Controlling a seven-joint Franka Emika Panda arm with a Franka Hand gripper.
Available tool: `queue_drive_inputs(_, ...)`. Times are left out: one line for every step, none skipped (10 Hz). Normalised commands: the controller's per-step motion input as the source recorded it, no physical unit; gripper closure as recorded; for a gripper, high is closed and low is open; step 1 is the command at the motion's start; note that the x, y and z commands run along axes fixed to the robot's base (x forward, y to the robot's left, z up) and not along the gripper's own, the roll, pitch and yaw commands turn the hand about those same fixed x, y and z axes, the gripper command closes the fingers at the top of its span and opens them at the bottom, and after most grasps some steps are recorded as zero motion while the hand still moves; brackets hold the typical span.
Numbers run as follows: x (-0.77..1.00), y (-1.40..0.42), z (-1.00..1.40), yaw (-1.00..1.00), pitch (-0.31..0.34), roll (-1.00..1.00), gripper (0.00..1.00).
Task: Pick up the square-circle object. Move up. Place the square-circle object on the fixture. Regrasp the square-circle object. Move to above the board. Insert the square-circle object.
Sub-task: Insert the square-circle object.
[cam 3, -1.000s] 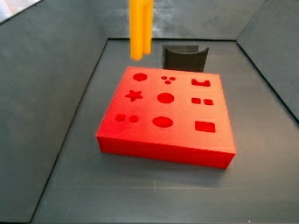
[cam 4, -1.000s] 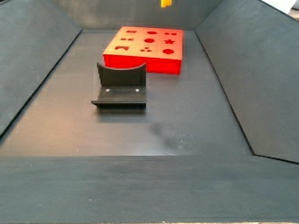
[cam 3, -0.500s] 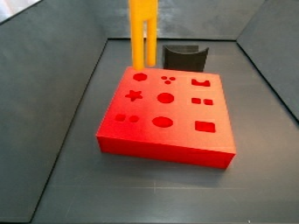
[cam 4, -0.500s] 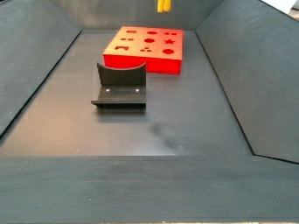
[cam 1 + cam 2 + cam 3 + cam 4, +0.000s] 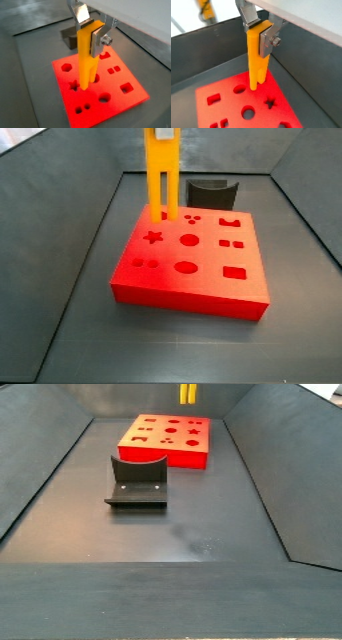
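Over the last second the long yellow-orange bar, the square-circle object (image 5: 160,173), has been sinking toward the large flat red board (image 5: 187,263) with its shaped cut-outs; in a side view its lower end is now sitting lower in the picture, still well above the board, and the peg (image 5: 189,393) is showing further down from the top edge in both side views.

The peg is hanging upright, long axis vertical, gripped near its upper end. That hold is leaving most of its length free below the fingers, which suits lowering it end-first into a hole. In a wrist view its tip (image 5: 85,86) is lying over the board (image 5: 130,102) beside a round hole, though it is not yet touching the surface.

The gripper (image 5: 89,32) is pointing straight down over the board, its flat silver fingers (image 5: 269,36) clamped on opposite sides of the peg (image 5: 256,60). The dark L-shaped fixture (image 5: 138,481) is standing empty on the grey floor, close to the board (image 5: 167,441). The insertion step appears to be under way, not yet finished.
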Motion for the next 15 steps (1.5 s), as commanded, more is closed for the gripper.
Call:
queue_drive_inputs(-0.04,-0.23,-0.12,-0.83,0.003,0.05,1.00)
queue_drive_inputs(-0.18,-0.23,-0.06,-0.75,0.069,0.14,1.00)
queue_drive_inputs(-0.24,-0.23,-0.10,-0.71,0.093,0.16,1.00)
queue_drive_inputs(-0.25,-0.23,-0.10,-0.70,0.090,0.17,1.00)
queue_drive_inputs(-0.24,-0.21,-0.12,-0.72,0.091,0.17,1.00)
queue_drive_inputs(-0.25,-0.23,-0.20,-0.70,0.067,0.13,1.00)
queue_drive_inputs(-0.05,-0.14,-0.30,-0.19,0.037,0.05,1.00)
queue_drive_inputs(-0.01,-0.10,-0.31,-0.04,0.020,0.00,1.00)
queue_drive_inputs(0.00,-0.07,-0.29,-0.02,0.009,0.00,1.00)
queue_drive_inputs(0.00,-0.10,-0.29,-0.05,0.000,0.00,1.00)
queue_drive_inputs(0.00,-0.07,-0.27,-0.05,0.000,0.00,1.00)
queue_drive_inputs(0.00,-0.03,-0.18,-0.11,0.003,0.03,1.00)
queue_drive_inputs(0.00,0.00,-0.23,-0.11,0.031,0.07,1.00)
queue_drive_inputs(0.00,0.00,-0.27,-0.11,0.033,0.06,1.00)
queue_drive_inputs(0.00,0.00,-0.31,-0.10,0.043,0.06,1.00)
